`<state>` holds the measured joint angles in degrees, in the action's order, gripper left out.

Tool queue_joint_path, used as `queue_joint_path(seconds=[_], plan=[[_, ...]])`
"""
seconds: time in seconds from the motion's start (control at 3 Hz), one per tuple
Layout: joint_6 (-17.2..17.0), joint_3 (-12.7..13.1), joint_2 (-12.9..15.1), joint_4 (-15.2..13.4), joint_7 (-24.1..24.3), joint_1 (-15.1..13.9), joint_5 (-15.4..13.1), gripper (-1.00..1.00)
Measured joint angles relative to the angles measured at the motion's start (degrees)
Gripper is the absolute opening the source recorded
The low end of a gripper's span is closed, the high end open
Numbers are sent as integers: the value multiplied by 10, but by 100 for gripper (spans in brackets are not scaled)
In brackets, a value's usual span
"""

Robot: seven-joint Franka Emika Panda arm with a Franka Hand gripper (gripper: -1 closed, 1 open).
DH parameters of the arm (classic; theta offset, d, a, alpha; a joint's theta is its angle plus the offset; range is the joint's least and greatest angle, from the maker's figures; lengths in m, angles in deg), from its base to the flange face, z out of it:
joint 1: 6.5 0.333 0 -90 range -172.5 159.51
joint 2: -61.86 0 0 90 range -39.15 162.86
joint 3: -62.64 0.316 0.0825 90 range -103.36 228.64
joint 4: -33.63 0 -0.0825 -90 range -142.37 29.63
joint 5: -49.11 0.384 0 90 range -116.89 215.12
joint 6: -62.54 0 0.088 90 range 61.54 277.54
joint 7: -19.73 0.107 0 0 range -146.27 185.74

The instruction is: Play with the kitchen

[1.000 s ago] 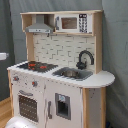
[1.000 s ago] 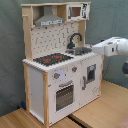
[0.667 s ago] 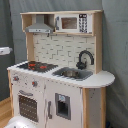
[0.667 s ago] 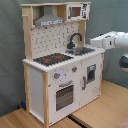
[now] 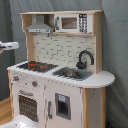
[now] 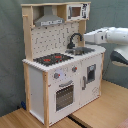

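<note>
No text, label or number is legible anywhere here.

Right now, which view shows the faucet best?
The first exterior view: the black faucet stands unobstructed over the sink. In the second exterior view the faucet is smaller, with the arm close beside it.

toy kitchen [image 5: 60, 75]; black faucet [image 5: 85, 59], sink [image 5: 73, 73], red-ringed hob [image 5: 38, 65]

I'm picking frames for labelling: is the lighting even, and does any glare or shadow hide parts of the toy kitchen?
In the first exterior view, the kitchen is evenly lit, with no glare; the sink sits in mild shade. In the second exterior view, the white arm looks bright, and the oven door stays readable.
</note>
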<state>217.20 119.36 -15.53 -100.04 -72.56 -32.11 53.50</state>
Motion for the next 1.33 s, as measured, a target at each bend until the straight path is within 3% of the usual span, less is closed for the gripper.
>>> queue_joint_path(seconds=[0.67, 1.33], plan=[[84, -7, 60, 19, -21, -61, 0, 100], [171, -19, 126, 27, -30, -106, 0, 100]])
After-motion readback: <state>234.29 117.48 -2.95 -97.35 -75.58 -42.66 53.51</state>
